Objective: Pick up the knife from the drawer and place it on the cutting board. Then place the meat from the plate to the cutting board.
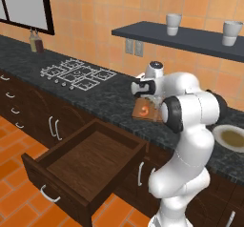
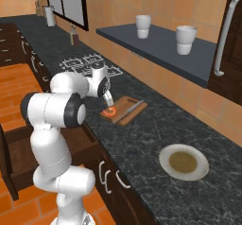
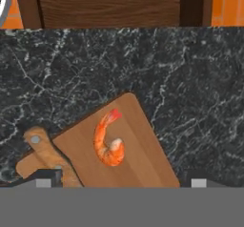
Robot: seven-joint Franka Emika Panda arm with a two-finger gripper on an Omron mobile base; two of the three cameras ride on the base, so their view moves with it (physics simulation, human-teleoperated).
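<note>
The light wooden cutting board (image 2: 126, 111) (image 3: 143, 149) (image 1: 139, 112) lies on the dark counter. On it lies the orange-red curled meat (image 3: 108, 142) (image 2: 110, 112) (image 1: 144, 110), and beside it the knife (image 2: 135, 106), whose wooden handle (image 3: 50, 155) crosses the board's corner. My gripper (image 3: 121, 182) (image 2: 109, 99) (image 1: 146, 98) hovers just above the meat, open, with its fingertips (image 3: 44, 183) far apart and nothing between them. The plate (image 2: 165, 165) (image 1: 219, 135) sits further right on the counter with only its brownish centre. The wide dark drawer (image 1: 90, 159) (image 3: 109, 4) stands pulled out below the counter, its floor bare.
A gas hob (image 1: 76, 74) is set into the counter to the left of the board. Two white cups (image 2: 143, 26) (image 2: 185, 39) stand on a dark shelf (image 2: 156, 44) above. Narrower shut drawers and cabinet doors (image 1: 14, 102) run under the counter; the open drawer juts out over the floor.
</note>
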